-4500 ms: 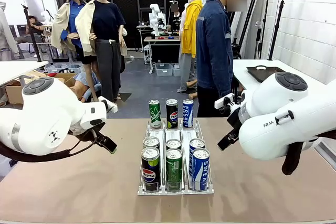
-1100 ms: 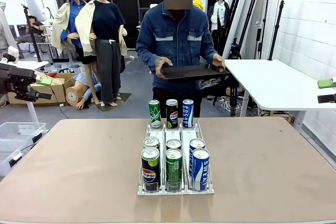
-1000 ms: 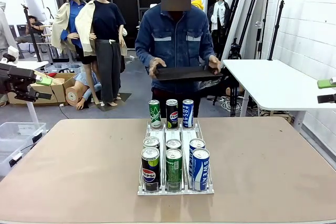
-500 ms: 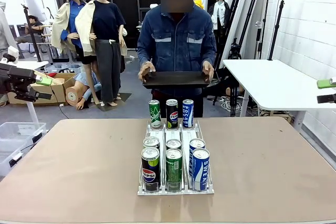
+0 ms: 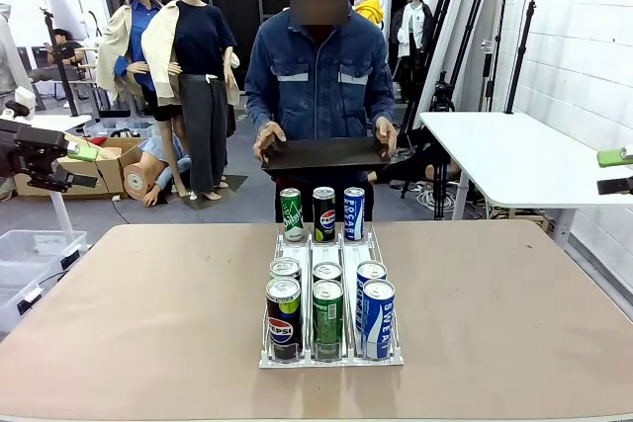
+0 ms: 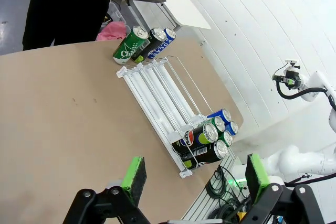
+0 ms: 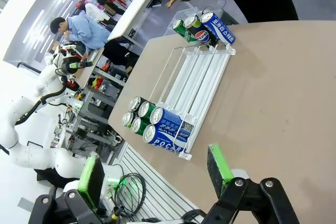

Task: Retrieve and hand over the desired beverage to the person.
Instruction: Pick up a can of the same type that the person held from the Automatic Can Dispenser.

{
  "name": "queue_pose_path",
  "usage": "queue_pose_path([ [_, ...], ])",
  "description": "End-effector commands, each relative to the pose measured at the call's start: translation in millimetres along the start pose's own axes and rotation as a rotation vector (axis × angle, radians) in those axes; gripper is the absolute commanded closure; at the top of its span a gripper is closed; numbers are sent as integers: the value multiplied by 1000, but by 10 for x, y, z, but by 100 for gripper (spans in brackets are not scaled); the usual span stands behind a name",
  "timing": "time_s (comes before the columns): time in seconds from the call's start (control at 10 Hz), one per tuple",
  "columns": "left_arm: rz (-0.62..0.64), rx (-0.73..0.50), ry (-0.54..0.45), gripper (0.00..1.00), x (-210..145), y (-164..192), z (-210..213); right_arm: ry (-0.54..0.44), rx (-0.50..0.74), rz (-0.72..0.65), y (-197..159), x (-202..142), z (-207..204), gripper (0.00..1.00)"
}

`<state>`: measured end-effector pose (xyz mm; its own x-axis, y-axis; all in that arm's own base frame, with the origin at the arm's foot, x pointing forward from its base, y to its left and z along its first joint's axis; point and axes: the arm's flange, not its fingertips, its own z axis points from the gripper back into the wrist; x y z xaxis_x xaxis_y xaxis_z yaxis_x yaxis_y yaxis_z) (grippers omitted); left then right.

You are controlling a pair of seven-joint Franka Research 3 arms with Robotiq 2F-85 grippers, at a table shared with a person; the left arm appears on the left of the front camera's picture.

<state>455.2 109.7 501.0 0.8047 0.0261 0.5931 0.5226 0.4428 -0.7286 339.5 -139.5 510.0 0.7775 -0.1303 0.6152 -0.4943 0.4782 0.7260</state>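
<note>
front view
person [image 5: 318,86]: at the table's far edge, blue denim jacket, both hands gripping a dark tray
tray [image 5: 324,153]: held level at waist height, above and behind the far cans, apart from them
table [image 5: 148,323]: tan top, rack at the middle
rack [image 5: 309,249]: clear, three lanes running near to far
far cans [image 5: 323,214]: three upright at the rack's far end, green, black Pepsi, blue Pocari Sweat
near cans [image 5: 327,308]: six upright in two rows of three at the rack's near end

left wrist view
left pincer [image 6: 195,174]: wide, nothing between the green pads, raised, well apart from the rack
far cans: just below the tray's edge

right wrist view
right pincer [image 7: 155,171]: wide, holding nothing, raised, nearer the near cans than the far cans, touching neither
</note>
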Motion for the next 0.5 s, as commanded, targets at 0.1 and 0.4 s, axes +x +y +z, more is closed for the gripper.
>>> queue_pose_path([
  [0.1,4,-3,-4,0,0,1,7,-3,14,3,-9,-2,6,0],
  [0.4,4,-3,-4,0,0,1,7,-3,14,3,-9,-2,6,0],
])
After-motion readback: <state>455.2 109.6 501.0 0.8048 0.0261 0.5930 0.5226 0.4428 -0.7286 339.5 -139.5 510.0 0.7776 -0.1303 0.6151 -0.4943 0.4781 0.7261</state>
